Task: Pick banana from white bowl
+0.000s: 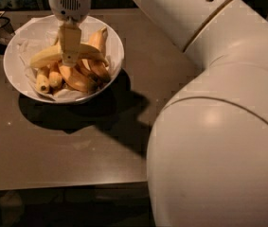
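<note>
Over the white bowl at the far left corner of the tabletop, the hand sits at the middle of the banana; I cannot tell its grip. Lift straight up, sparing the bunch.

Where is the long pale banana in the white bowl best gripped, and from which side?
Probably at its middle, from straight above: the banana lies crosswise on top of the bunch in the white bowl, midsection exposed. The gripper is right over that spot.
</note>
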`<action>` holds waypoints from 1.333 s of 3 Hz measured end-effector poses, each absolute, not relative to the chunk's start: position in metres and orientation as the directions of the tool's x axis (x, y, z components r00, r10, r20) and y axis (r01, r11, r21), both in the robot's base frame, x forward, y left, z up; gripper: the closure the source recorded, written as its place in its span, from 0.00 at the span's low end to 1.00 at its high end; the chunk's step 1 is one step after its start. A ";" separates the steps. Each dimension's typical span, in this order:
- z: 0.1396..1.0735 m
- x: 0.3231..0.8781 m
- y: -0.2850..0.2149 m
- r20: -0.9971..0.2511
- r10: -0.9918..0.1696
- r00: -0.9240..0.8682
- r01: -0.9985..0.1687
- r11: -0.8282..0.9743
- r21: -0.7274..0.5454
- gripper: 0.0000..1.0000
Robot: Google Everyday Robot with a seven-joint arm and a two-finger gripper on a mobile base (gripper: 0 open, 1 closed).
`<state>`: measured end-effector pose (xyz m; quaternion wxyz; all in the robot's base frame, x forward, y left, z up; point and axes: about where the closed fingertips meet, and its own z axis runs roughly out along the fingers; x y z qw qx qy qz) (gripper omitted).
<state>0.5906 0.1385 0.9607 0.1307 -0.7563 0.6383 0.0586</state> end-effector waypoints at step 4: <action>0.944 0.585 0.148 -0.287 -0.946 0.149 -0.989 -0.139 -0.058 0.53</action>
